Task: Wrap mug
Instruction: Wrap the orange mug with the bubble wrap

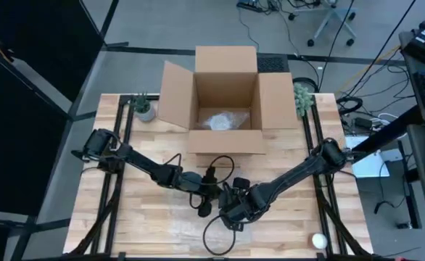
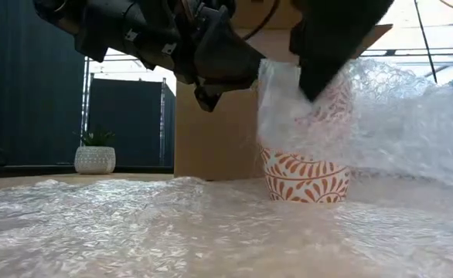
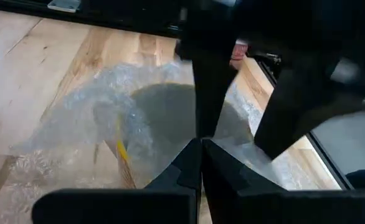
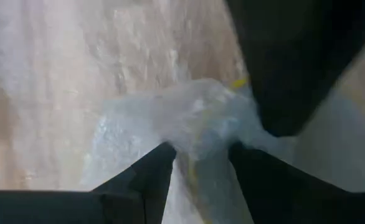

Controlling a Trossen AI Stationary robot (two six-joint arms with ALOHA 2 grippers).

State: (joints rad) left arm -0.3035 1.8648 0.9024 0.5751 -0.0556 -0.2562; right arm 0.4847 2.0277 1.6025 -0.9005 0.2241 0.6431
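A white mug (image 2: 304,179) with an orange leaf pattern stands upright on a bubble wrap sheet (image 2: 134,224) spread over the wooden table (image 1: 125,217). Part of the sheet is pulled up and draped over the mug's top (image 2: 366,123). Both grippers meet above the mug near the table's middle front. My right gripper (image 4: 201,158) is shut on a bunch of wrap over the mug. My left gripper (image 3: 201,146) is shut at the raised wrap's left edge. The mug's rim and handle are hidden by wrap. My left gripper has its shut fingertips at the raised wrap's upper left edge (image 2: 263,71), coming in slanting from the table's left. Whether a layer lies between the fingers, the frames barely show. My right gripper pinches a gathered bunch of bubble wrap (image 4: 198,121) between its two fingers, several layers crumpled together. The fingers come from above, pointing down onto the mug's top. The wrap falls from the hold over the mug and down to the table at the right (image 2: 427,147).
An open cardboard box (image 1: 225,101) with more bubble wrap inside stands at the far middle, close behind the mug. Small potted plants stand at the far left (image 1: 144,107) and far right (image 1: 304,96). A white ball (image 1: 319,240) lies near the front right edge.
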